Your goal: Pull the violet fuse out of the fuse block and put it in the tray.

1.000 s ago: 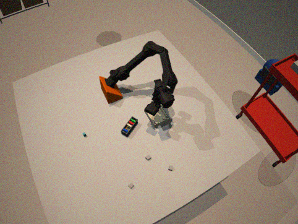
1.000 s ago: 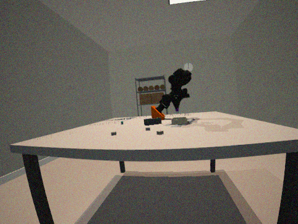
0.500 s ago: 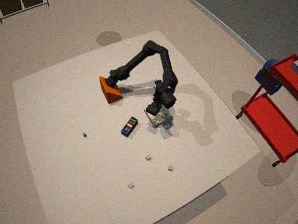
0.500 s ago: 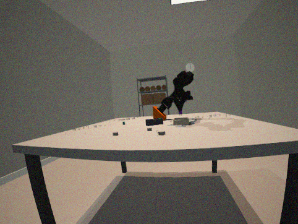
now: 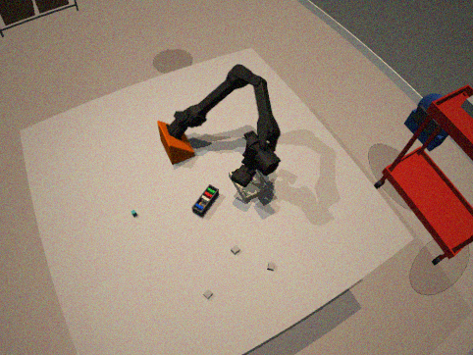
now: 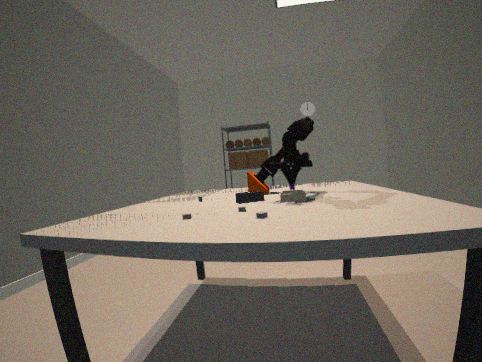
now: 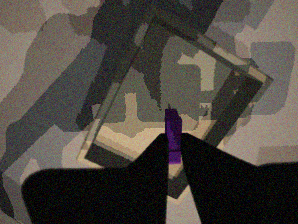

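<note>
My gripper (image 6: 292, 184) (image 7: 173, 140) is shut on the violet fuse (image 6: 292, 188) (image 7: 173, 127), which hangs upright between the fingertips. The pale grey tray (image 5: 247, 195) (image 6: 293, 197) (image 7: 187, 75) is below; in the wrist view the fuse is over its inside, toward the near corner. In the exterior view the fuse shows just above the tray's rim. In the top view the gripper hides the fuse and part of the tray. The black fuse block (image 5: 209, 203) (image 6: 250, 197) stands apart beside the tray, with green, red, white and blue fuses in it.
Three small grey blocks (image 5: 236, 250) (image 5: 271, 266) (image 5: 208, 294) lie toward the front of the table. A small teal block (image 5: 134, 213) (image 6: 200, 199) lies on the block's far side from the tray. The arm's orange base (image 5: 176, 149) (image 6: 257, 183) stands behind.
</note>
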`<state>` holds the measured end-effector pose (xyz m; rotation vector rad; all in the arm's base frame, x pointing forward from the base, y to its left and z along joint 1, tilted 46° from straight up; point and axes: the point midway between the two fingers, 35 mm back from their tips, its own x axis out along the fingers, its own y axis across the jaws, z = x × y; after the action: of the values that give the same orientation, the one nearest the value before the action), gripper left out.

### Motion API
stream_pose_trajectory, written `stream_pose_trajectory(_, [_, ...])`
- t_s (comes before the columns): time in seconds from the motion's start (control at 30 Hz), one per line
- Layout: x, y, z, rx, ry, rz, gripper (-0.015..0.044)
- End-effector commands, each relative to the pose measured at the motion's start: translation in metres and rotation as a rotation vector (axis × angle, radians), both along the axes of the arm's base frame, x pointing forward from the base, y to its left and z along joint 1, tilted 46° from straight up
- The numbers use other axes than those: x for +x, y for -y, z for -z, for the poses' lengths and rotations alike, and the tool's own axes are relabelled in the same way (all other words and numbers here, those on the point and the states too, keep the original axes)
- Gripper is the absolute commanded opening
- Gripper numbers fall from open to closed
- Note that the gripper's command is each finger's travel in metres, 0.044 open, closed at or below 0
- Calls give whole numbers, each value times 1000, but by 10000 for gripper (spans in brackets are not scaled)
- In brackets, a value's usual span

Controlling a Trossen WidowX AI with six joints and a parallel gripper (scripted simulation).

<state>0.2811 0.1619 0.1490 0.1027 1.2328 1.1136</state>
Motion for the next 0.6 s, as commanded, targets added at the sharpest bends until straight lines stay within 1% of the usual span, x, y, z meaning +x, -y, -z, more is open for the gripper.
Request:
stream_pose_trajectory(0.0, [0,0,0,0,0,0,26])
stream_pose_trajectory(0.37, [0,0,0,0,0,0,315])
stream_pose_trajectory(0.4, [0,1,-1,0,0,0,330])
stream_pose_trajectory(0.57, [3,26,-25,2,-5,1,330])
